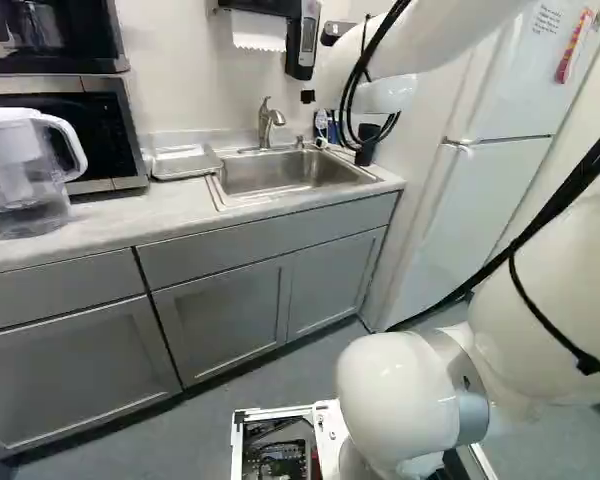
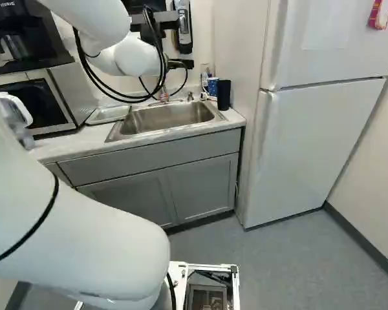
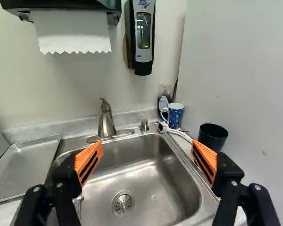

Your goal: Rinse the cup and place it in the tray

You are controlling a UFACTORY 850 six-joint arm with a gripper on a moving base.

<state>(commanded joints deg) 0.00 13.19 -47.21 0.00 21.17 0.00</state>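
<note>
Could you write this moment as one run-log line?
jaws open, nothing held | blue cup and black cup beside sink | tray on sink's other side

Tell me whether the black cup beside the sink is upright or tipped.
Upright: the black cup stands beside the sink, its round rim uppermost and its open mouth showing from above in the wrist view.

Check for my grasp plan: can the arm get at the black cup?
Probably yes: the tool is open and the black cup stands uncovered, though the fridge beside it may crowd the approach.
</note>
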